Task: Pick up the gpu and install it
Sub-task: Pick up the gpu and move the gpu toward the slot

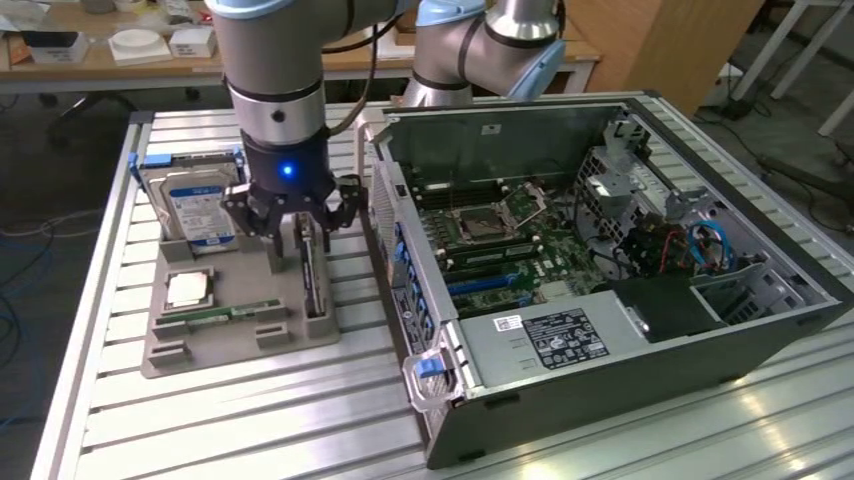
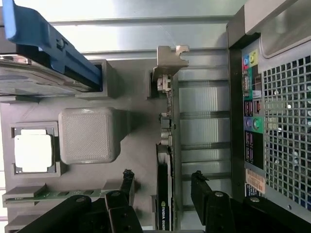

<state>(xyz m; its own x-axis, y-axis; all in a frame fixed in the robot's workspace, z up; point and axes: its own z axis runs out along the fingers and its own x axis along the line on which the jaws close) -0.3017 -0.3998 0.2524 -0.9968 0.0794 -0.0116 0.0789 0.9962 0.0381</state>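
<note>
The gpu [image 2: 164, 145] stands on its long edge in a slot of the grey holder tray [image 1: 227, 345], a thin dark card with a silver bracket [image 2: 170, 58] at one end. In the exterior view the gpu [image 1: 311, 285] sits on the side of the tray nearest the computer. My gripper [image 1: 296, 228] hangs right over it. In the wrist view my gripper [image 2: 163, 187] is open, one black finger [image 2: 127, 184] on each side of the card, with a gap between each finger and the board.
The tray also holds a hard drive [image 1: 200, 205] with a blue-white label, a processor [image 1: 187, 290] and a memory stick [image 1: 220, 315]. The open computer case [image 1: 627, 330] lies close on the exterior view's right, its motherboard [image 1: 494, 240] exposed. The case's rear panel [image 2: 277, 111] is beside the gpu.
</note>
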